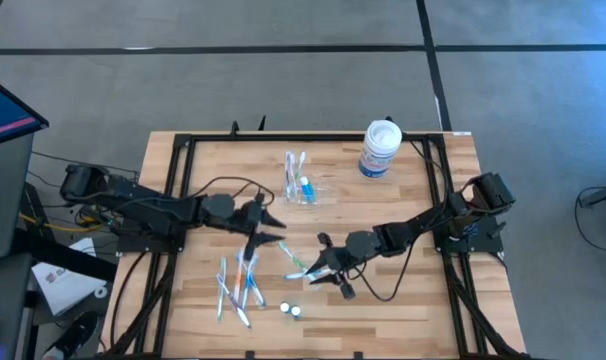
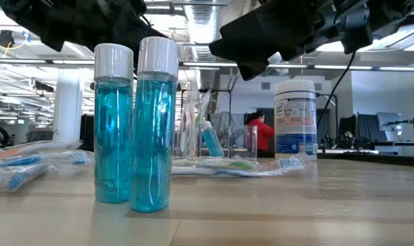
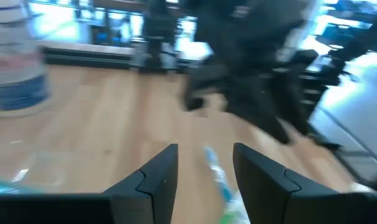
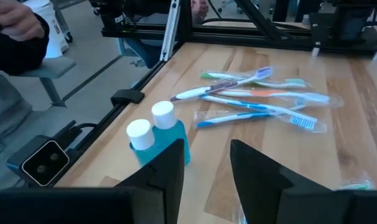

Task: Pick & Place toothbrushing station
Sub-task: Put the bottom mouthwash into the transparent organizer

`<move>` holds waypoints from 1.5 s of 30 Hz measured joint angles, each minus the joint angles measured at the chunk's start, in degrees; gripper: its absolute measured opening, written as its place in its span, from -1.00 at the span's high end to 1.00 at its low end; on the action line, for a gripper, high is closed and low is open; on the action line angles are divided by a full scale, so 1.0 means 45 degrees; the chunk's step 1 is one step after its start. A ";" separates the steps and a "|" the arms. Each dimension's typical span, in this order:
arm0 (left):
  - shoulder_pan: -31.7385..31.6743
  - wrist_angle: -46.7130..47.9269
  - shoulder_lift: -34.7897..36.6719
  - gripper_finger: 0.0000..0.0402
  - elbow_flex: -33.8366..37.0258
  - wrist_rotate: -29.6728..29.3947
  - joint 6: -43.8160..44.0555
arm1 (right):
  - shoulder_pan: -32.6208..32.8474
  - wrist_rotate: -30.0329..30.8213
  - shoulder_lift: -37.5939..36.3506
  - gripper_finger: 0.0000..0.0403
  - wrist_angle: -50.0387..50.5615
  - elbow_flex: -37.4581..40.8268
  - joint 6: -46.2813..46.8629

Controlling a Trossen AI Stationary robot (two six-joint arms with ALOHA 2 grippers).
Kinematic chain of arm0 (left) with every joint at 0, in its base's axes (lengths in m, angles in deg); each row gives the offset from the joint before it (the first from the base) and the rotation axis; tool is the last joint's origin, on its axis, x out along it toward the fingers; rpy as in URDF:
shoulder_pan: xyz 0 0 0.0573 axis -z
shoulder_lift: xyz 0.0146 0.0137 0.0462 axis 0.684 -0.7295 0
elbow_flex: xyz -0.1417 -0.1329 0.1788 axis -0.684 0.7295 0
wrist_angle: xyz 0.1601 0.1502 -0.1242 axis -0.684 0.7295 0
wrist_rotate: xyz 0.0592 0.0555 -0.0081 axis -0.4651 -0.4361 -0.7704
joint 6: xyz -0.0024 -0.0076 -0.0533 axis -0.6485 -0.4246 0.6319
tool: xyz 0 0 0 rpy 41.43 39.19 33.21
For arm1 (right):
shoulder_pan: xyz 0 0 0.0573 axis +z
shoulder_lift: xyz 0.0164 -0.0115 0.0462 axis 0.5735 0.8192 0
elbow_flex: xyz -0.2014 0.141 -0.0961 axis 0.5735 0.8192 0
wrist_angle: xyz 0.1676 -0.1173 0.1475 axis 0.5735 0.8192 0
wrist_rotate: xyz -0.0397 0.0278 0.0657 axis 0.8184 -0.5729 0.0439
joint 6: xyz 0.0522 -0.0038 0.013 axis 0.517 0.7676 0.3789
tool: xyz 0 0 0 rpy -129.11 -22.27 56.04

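The toothbrushing station [image 1: 301,186] is a small clear organizer holding upright toothbrushes and a blue tube. It stands on its base on the table's far middle and also shows in the low view [image 2: 201,139]. No gripper touches it. My left gripper [image 1: 275,228] is open, left of centre, above the table; a green and blue toothbrush [image 3: 217,182] lies ahead of its fingers. My right gripper [image 1: 321,268] is open near the table's middle, beside that toothbrush [image 1: 296,262]. It points toward the loose toothbrushes.
A white jar with a blue label [image 1: 380,148] stands at the far right. Several loose toothbrushes [image 1: 238,285] lie near the front left. The two blue bottles [image 1: 290,310] stand near the front edge. A person [image 4: 14,34] is beyond the table's edge.
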 joint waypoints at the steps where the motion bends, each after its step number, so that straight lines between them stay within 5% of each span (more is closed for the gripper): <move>1: 0.0274 -0.0003 0.0000 0.26 0.0000 0.0029 -0.0024 | -0.0003 0.0000 0.0000 0.39 0.0006 0.0000 0.0000; 16: 0.3852 -0.0781 -0.0786 0.26 0.0005 -0.1112 -0.0110 | -0.0037 -0.0005 0.0007 0.39 -0.0021 0.0000 -0.0005; 45: 0.5433 -0.6177 -0.6378 0.26 -0.0202 -0.1197 0.1017 | -0.0090 -0.0005 0.0015 0.39 -0.0005 0.0000 -0.0005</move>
